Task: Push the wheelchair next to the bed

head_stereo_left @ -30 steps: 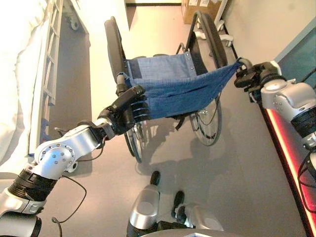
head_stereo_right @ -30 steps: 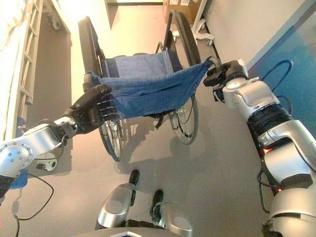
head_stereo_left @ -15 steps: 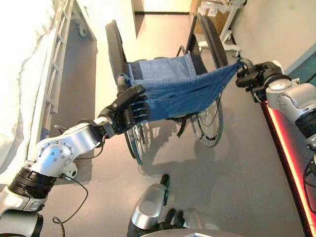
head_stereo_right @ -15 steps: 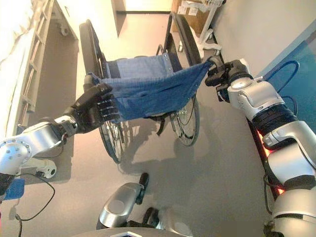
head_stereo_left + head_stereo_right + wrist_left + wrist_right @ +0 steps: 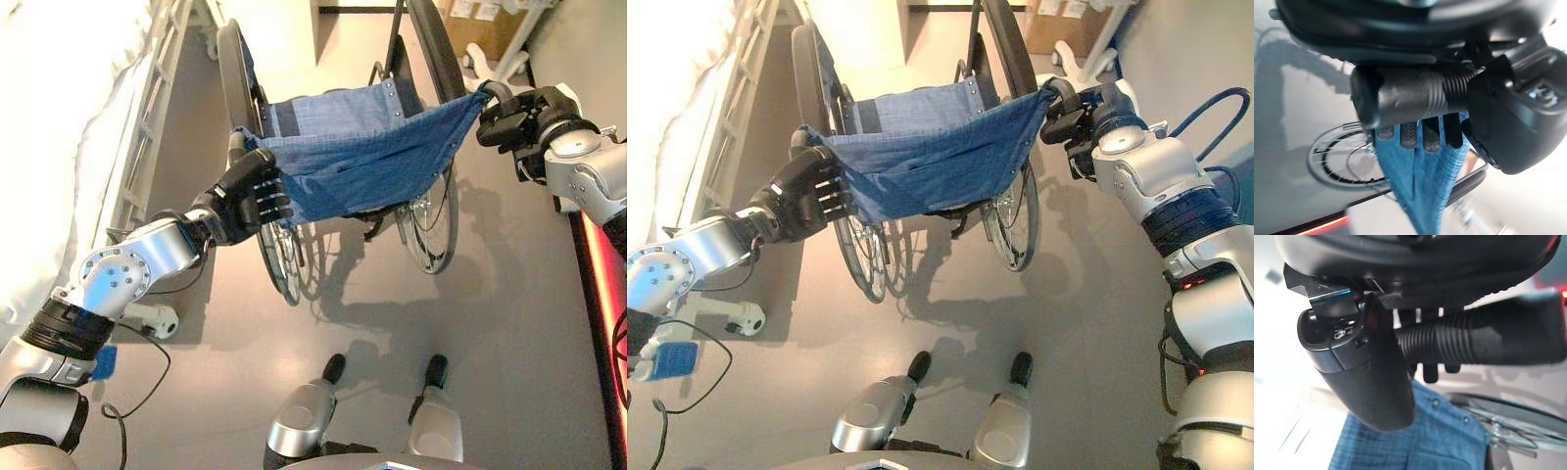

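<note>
Left hand (image 5: 245, 196) and right hand (image 5: 511, 116) clasp the wheelchair (image 5: 362, 162) handles.

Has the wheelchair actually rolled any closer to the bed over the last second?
Yes. The wheelchair now sits nearer the bed; the floor gap between them has narrowed.

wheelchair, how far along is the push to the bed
Done: both hands are on the wheelchair: the left hand is curled round its left push handle, the right hand round the right one. In hand: the push along the bed on the robot's left. Left: closing the strip of floor between chair and bed.
</note>
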Available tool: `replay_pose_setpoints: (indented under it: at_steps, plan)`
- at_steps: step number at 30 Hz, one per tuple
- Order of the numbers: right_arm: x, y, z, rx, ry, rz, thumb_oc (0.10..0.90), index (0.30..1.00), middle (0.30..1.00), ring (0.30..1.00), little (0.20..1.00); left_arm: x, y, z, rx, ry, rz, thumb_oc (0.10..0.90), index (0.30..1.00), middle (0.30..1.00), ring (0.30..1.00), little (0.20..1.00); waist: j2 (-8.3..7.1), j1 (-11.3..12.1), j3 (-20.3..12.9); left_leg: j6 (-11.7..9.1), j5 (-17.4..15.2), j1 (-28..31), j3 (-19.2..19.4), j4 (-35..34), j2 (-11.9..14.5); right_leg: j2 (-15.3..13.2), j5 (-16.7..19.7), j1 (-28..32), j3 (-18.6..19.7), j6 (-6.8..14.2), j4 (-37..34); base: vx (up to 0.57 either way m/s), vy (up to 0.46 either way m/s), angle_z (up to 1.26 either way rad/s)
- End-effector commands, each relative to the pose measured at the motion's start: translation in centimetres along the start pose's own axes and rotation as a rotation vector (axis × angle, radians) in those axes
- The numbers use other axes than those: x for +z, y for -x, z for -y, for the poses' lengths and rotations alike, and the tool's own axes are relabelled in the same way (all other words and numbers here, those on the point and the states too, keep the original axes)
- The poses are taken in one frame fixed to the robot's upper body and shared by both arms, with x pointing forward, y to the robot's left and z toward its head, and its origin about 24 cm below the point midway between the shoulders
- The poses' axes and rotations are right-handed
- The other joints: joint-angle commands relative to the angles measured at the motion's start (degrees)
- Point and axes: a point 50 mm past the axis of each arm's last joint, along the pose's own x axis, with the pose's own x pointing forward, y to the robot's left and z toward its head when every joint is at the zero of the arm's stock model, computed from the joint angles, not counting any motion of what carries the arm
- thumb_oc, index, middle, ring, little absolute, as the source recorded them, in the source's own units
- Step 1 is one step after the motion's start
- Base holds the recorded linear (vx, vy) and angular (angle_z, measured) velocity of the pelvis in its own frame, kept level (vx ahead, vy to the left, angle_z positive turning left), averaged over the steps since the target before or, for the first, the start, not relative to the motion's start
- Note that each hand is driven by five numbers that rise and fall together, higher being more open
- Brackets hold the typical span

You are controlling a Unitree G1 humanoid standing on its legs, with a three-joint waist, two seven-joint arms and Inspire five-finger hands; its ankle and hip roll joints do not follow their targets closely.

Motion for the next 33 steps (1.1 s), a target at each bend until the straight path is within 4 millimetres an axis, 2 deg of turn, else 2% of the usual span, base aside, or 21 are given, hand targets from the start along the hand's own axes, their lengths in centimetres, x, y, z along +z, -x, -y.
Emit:
replay_pose_setpoints:
  at_steps: [1,2,3,4,6,8,9,11,12,14,15,17,21,24,28,30,32,33]
  plan:
    - [12.1,4.7,-4.2,0.225,-0.050,0.501,0.400,0.300,0.300,0.300,0.300,2.3,2.4,3.0,-0.201,0.018,0.174,0.400,0.300,0.300,0.300,0.300,-6.00,2.3,-7.8,-5.9,2.6,-3.8,5.7,8.2,11.8,3.5,-1.0,1.0,-1.3,-1.7,5.7,0.15,-0.419,0.37]
    - [12.2,4.8,-4.4,0.232,-0.049,0.504,0.400,0.300,0.300,0.300,0.300,2.1,2.4,2.9,-0.195,0.020,0.172,0.400,0.300,0.300,0.300,0.300,-6.27,2.5,-7.8,-6.0,3.7,-4.1,5.7,8.9,12.7,4.1,-1.6,1.1,-1.8,-2.3,5.9,0.14,-0.532,0.21]
    - [12.1,5.1,-4.8,0.243,-0.038,0.510,0.400,0.300,0.300,0.300,0.300,1.5,2.5,2.6,-0.189,0.029,0.166,0.400,0.300,0.300,0.300,0.300,-6.59,2.8,-7.5,-6.2,6.3,-5.5,5.7,11.6,13.8,5.6,-2.5,1.7,-3.0,-3.9,6.0,0.08,-0.400,-0.01]
    - [12.1,5.1,-5.1,0.245,-0.030,0.511,0.400,0.300,0.300,0.300,0.300,1.1,2.5,2.5,-0.188,0.033,0.162,0.400,0.300,0.300,0.300,0.300,-6.84,2.8,-7.3,-5.9,7.3,-6.3,6.5,13.6,14.3,6.3,-3.0,2.0,-3.5,-4.9,6.1,0.10,-0.471,0.38]
    - [11.6,5.3,-5.7,0.250,-0.017,0.513,0.400,0.300,0.300,0.300,0.300,-0.2,2.5,2.3,-0.188,0.042,0.159,0.400,0.300,0.300,0.300,0.300,-6.89,2.4,-7.2,-5.5,8.5,-7.6,10.2,16.4,15.4,8.0,-4.3,2.5,-5.8,-6.9,6.8,0.12,-0.355,0.44]
    - [11.0,5.3,-6.3,0.252,-0.019,0.501,0.400,0.300,0.300,0.300,0.300,-1.3,2.4,2.4,-0.184,0.048,0.160,0.400,0.300,0.300,0.300,0.300,-6.48,2.0,-7.4,-6.3,10.4,-8.1,15.2,16.9,17.8,9.8,-6.1,3.9,-8.5,-8.7,6.9,0.15,-0.277,0.41]
    - [10.8,5.3,-6.5,0.251,-0.020,0.492,0.400,0.300,0.300,0.300,0.300,-1.6,2.3,2.5,-0.183,0.049,0.155,0.400,0.300,0.300,0.300,0.300,-6.52,2.0,-7.6,-6.4,10.5,-8.4,16.1,17.4,17.8,10.2,-6.4,4.6,-9.2,-9.1,6.6,0.18,-0.233,0.41]
    - [10.4,5.3,-7.3,0.265,-0.015,0.482,0.400,0.300,0.300,0.300,0.300,-2.1,2.1,2.5,-0.163,0.060,0.158,0.400,0.300,0.300,0.300,0.300,-6.61,2.9,-7.8,-5.6,8.3,-9.0,15.6,17.2,13.3,10.6,-6.5,6.4,-9.8,-9.0,5.6,0.17,-0.173,0.44]
    - [10.4,5.3,-7.6,0.267,-0.010,0.485,0.400,0.300,0.300,0.300,0.300,-2.1,2.0,2.6,-0.156,0.062,0.166,0.400,0.300,0.300,0.300,0.300,-6.40,3.3,-8.0,-5.6,8.4,-9.2,16.1,16.1,11.9,11.0,-6.5,6.9,-10.3,-8.9,5.2,0.17,-0.129,0.40]
    - [10.1,5.2,-7.9,0.256,-0.006,0.477,0.400,0.300,0.300,0.300,0.300,-1.9,1.8,2.9,-0.148,0.050,0.184,0.400,0.300,0.300,0.300,0.300,-5.51,3.8,-8.4,-5.7,9.1,-9.3,20.7,11.6,10.0,12.1,-7.3,8.7,-13.1,-9.3,4.0,0.17,-0.098,0.35]
    - [10.0,5.1,-7.9,0.249,-0.005,0.473,0.400,0.300,0.300,0.300,0.300,-1.9,1.8,2.9,-0.143,0.046,0.192,0.400,0.300,0.300,0.300,0.300,-5.03,4.1,-8.6,-5.8,9.7,-9.8,21.8,10.2,9.1,12.7,-7.5,9.3,-13.7,-9.6,3.7,0.17,-0.070,0.25]
    - [9.6,4.5,-7.7,0.229,-0.008,0.462,0.400,0.300,0.300,0.300,0.300,-1.3,1.7,2.5,-0.078,0.036,0.239,0.400,0.300,0.300,0.300,0.300,-3.84,5.7,-8.5,-5.8,11.7,-11.3,22.3,4.7,5.1,14.8,-8.5,11.3,-15.1,-9.8,2.5,0.19,-0.060,0.15]
    - [9.3,4.0,-7.4,0.223,-0.010,0.445,0.400,0.300,0.300,0.300,0.300,-0.1,1.8,1.1,0.003,0.020,0.281,0.400,0.300,0.300,0.300,0.300,-3.74,7.0,-8.8,-5.9,13.8,-12.3,23.3,0.5,3.0,16.7,-9.5,12.9,-16.0,-10.1,1.9,0.19,-0.064,-0.05]
    - [9.1,3.6,-6.8,0.218,-0.014,0.418,0.400,0.300,0.300,0.300,0.300,1.0,2.2,-0.3,0.048,-0.043,0.315,0.400,0.300,0.300,0.300,0.300,-3.56,8.3,-9.3,-6.4,17.3,-13.5,24.1,-4.4,1.6,19.2,-10.7,14.7,-15.9,-10.7,1.7,0.30,-0.063,0.05]
    - [8.4,3.0,-6.5,0.217,-0.027,0.386,0.400,0.300,0.300,0.300,0.300,2.5,2.8,-1.9,0.106,-0.112,0.361,0.400,0.300,0.300,0.300,0.300,-2.83,9.5,-10.1,-6.7,19.9,-14.0,23.4,-7.5,1.0,21.1,-13.6,16.1,-15.3,-11.8,4.2,0.45,-0.021,-0.02]
    - [8.1,2.9,-6.4,0.222,-0.037,0.371,0.400,0.300,0.300,0.300,0.300,3.9,3.3,-2.6,0.140,-0.148,0.395,0.400,0.300,0.300,0.300,0.300,-3.19,9.8,-10.8,-5.7,17.2,-13.7,22.7,-6.3,0.5,20.9,-15.0,15.7,-14.8,-12.1,6.4,0.43,0.034,-0.39]
    - [8.1,2.7,-6.1,0.222,-0.047,0.354,0.400,0.300,0.300,0.300,0.300,5.7,3.7,-2.9,0.154,-0.177,0.431,0.400,0.300,0.300,0.300,0.300,-3.68,10.2,-11.1,-3.5,12.2,-13.4,22.2,-3.4,0.2,19.7,-17.4,15.2,-15.0,-12.3,10.8,0.42,0.049,-0.20]
    - [8.0,2.7,-6.0,0.221,-0.049,0.352,0.400,0.300,0.300,0.300,0.300,6.0,3.8,-3.0,0.154,-0.185,0.438,0.400,0.300,0.300,0.300,0.300,-3.85,10.4,-11.1,-2.9,11.1,-13.6,22.0,-2.4,0.0,19.4,-17.9,15.1,-14.8,-12.3,11.9,0.35,0.043,-0.23]
